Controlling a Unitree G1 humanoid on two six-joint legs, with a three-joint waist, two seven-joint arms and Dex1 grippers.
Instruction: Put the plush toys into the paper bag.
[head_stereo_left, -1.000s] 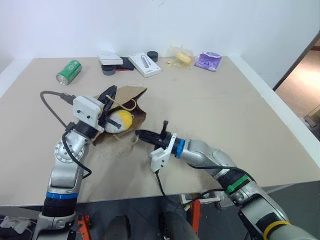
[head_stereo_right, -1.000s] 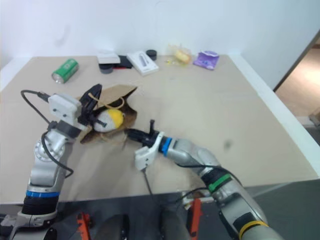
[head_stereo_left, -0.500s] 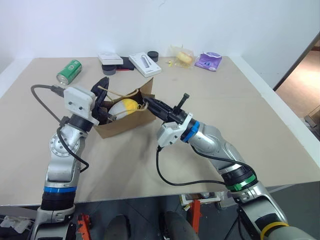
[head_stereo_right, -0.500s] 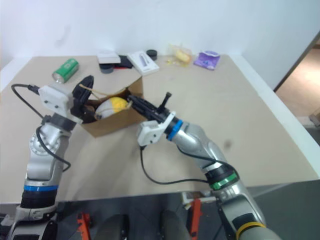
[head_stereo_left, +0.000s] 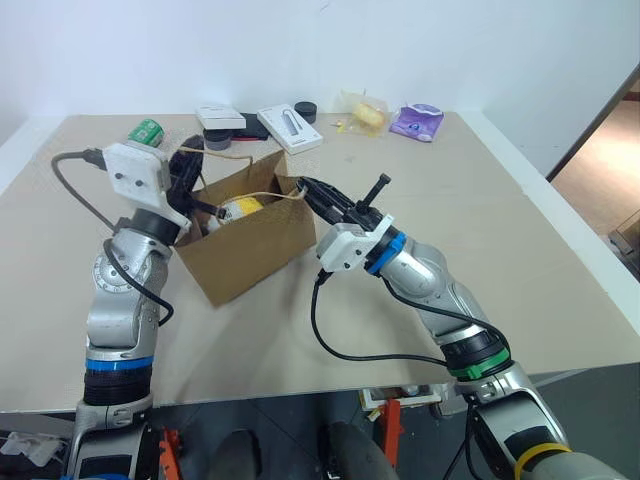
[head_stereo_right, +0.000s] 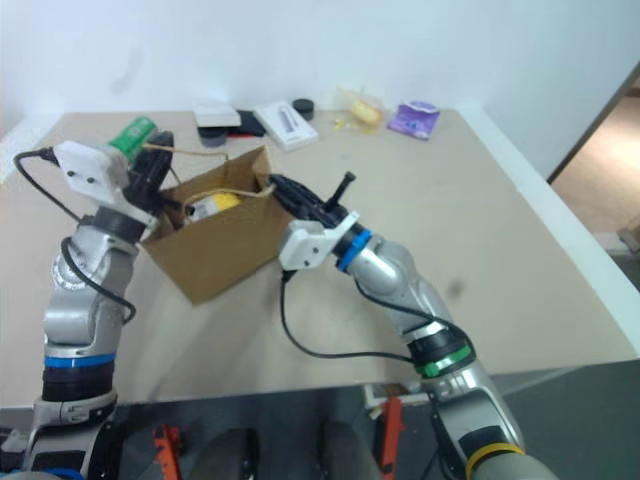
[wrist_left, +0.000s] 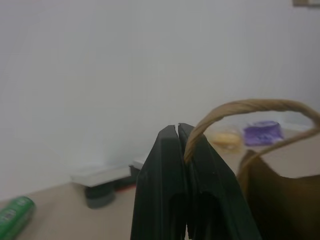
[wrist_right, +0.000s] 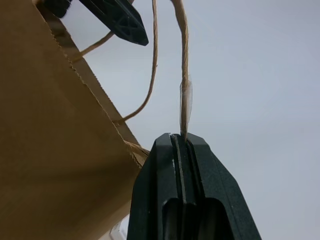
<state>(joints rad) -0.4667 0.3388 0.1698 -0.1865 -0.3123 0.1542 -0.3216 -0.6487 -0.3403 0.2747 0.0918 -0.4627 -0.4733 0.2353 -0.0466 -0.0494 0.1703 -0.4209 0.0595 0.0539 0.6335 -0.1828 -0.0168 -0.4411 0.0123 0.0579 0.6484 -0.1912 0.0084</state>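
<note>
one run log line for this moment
bag: upright, open | egg toy: inside | left gripper: shut on handle | right gripper: shut on handle

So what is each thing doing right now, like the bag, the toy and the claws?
paper bag: standing upright, mouth open, held up by its cord handles.
white and yellow plush toy: inside the bag.
left claw: shut on a cord handle.
right claw: shut on the other handle.
green can: lying on its side.
yellowish wrapped item: on the table's far edge.
</note>
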